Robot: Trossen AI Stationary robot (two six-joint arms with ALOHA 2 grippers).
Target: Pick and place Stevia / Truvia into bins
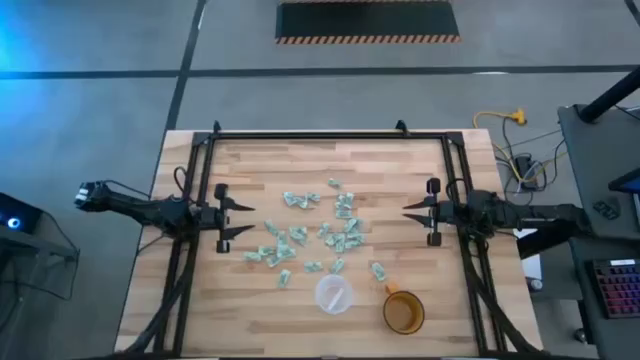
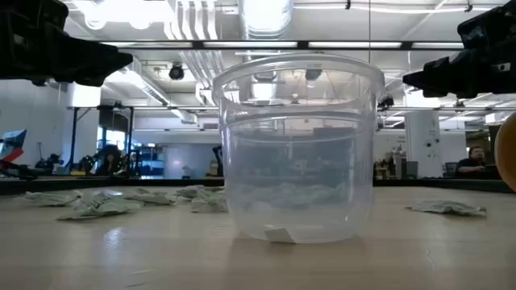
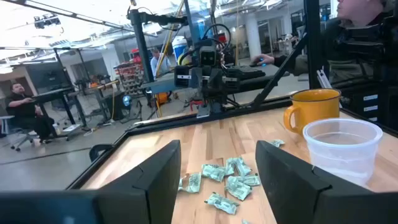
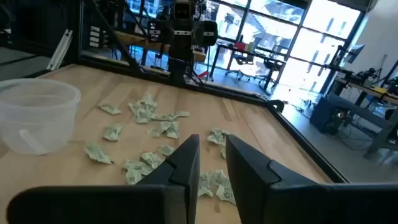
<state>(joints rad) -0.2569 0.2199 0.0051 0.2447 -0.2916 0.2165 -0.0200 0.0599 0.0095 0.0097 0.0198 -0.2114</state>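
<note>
Sachets [image 1: 318, 232] scattered loose across mid-bench [image 1: 400, 160], most crumpled, no common long axis. Cup [image 1: 334, 293] at the near edge, just beside the mug [image 1: 404, 312], with the mug on the right arm's side. One white scrap visible on the cup floor in the low view, a plain strip, not a sachet; the pile not yet binned.

Left gripper [image 1: 236, 218] held above the bench at the left edge of the pile, fingers [image 3: 158, 174] about half open, nothing between them. Sachets lie straight ahead of it; nearest strays near [image 1: 268, 256] close off the fingertips, slightly toward the cup side.

Right gripper [image 1: 418, 211] mirrored at the right edge, fingers [image 4: 186, 163] drawn in to a narrow gap, grasping nothing. Pile ahead of it too, but a clear strip of bare wood between fingertips and the nearest sachets by [image 1: 346, 208]. One lone sachet [image 1: 378, 270] toward the mug.

Key relation: both arms face the pile head-on from opposite sides, left looks the nearer to a graspable sachet and already stands released for a pick. Judged next need: drop down and forward onto one stray at the pile's left fringe, then swing toward the near edge to reach the cup. Risk: clustered sachets overlapping, two could come up together.
</note>
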